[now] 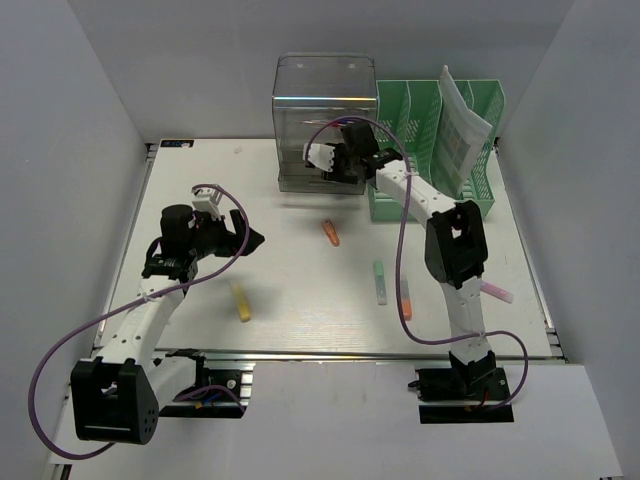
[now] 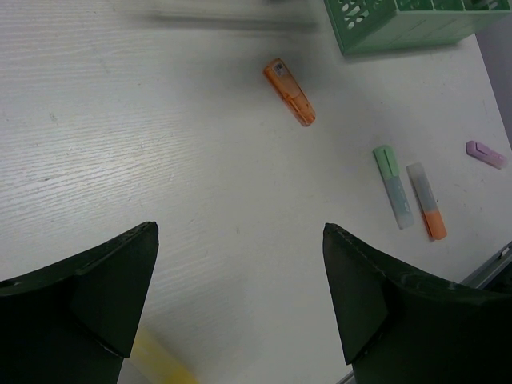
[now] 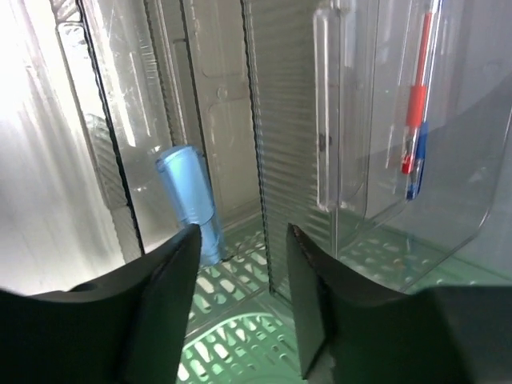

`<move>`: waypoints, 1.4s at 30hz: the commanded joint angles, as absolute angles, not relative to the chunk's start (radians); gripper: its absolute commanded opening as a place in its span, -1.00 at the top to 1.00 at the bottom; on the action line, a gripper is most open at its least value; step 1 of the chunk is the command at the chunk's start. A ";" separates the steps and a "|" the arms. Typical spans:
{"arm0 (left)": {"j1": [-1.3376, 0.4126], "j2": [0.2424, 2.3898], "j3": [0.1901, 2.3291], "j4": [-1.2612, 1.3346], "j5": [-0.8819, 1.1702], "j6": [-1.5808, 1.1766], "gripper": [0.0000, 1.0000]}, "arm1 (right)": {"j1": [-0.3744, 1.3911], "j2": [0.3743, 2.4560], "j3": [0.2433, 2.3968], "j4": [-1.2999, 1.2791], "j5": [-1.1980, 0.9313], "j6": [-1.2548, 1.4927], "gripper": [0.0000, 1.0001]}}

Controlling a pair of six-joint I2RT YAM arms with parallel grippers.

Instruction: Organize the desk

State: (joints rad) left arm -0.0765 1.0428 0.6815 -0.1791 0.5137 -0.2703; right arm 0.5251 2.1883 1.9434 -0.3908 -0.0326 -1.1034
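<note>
Here, right claw [image 3: 242,232] half apart, empty, near blue marker [image 3: 186,200]; left claw [image 2: 240,229] wide.

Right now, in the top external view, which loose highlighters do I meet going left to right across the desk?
yellow highlighter → orange highlighter → green-and-grey highlighter → grey-and-orange highlighter → purple highlighter

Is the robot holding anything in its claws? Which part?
Nothing is held. The left gripper is open above the desk; the right gripper is open too, the blue marker sitting free inside the clear drawer unit.
</note>
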 commanded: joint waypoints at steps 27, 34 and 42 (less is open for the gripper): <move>-0.161 1.202 0.790 -0.196 0.411 -0.396 -0.57 | 0.465 1.792 1.552 -0.373 -0.288 -0.019 -0.39; -0.408 1.461 1.028 -0.339 0.143 -0.495 -0.58 | 0.387 1.656 1.448 -0.365 -0.204 0.069 -0.59; -0.659 1.816 1.403 -0.624 -0.289 -0.745 -0.58 | 0.253 1.496 1.330 -0.332 -0.354 0.126 0.08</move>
